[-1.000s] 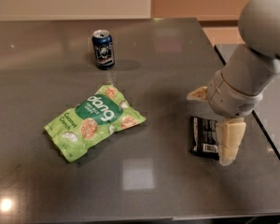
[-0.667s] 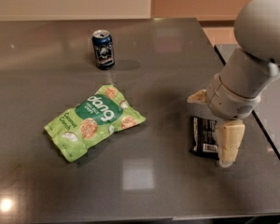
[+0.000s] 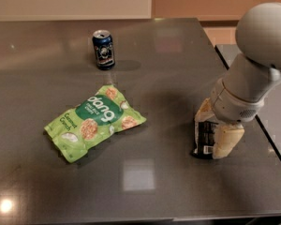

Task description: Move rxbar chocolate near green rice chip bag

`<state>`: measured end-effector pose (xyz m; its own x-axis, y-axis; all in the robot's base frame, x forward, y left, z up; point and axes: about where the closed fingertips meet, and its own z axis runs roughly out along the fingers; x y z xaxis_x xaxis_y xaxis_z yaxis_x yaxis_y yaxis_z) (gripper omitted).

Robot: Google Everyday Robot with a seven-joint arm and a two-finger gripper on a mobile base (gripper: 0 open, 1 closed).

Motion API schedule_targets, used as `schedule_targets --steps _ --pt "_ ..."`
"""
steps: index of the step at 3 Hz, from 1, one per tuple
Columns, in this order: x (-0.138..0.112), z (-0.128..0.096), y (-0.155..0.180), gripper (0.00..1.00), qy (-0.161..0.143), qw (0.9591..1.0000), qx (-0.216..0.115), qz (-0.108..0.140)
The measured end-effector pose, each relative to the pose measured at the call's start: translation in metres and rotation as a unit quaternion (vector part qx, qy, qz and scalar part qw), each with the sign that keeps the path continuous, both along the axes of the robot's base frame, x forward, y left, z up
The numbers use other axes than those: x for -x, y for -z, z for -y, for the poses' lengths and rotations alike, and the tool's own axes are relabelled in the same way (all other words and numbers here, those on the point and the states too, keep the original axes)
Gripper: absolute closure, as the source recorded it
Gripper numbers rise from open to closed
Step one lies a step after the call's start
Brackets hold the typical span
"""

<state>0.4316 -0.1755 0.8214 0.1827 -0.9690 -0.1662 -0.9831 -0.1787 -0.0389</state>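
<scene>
The rxbar chocolate (image 3: 203, 138) is a small black wrapper with white print, lying flat on the dark table at the right. My gripper (image 3: 212, 135) is down over it and open, with one cream finger (image 3: 203, 110) at the bar's far end and the other (image 3: 227, 141) along its right side, hiding part of the bar. The green rice chip bag (image 3: 94, 121), light green with white "dang" lettering, lies flat at centre left, well to the left of the bar and the gripper.
A dark blue soda can (image 3: 103, 49) stands upright behind the bag. The dark table (image 3: 168, 74) ends in a right edge just beyond my arm and a front edge near the bottom of the view. A lamp reflection shows at the front left.
My gripper has lowered over the rxbar and its fingers now stand closer about it. The bar, bag and can have not moved.
</scene>
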Motion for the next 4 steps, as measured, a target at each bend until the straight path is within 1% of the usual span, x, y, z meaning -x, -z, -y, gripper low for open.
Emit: schedule_targets --steps 2,3,4 --pt "0.001 0.002 -0.001 0.86 0.003 1.0000 0.003 0.000" --pt "-0.005 -0.007 -0.024 1.00 0.027 0.9995 0.010 0.016" --pt "-0.019 -0.028 -0.053 1.00 0.042 0.9984 0.011 0.036"
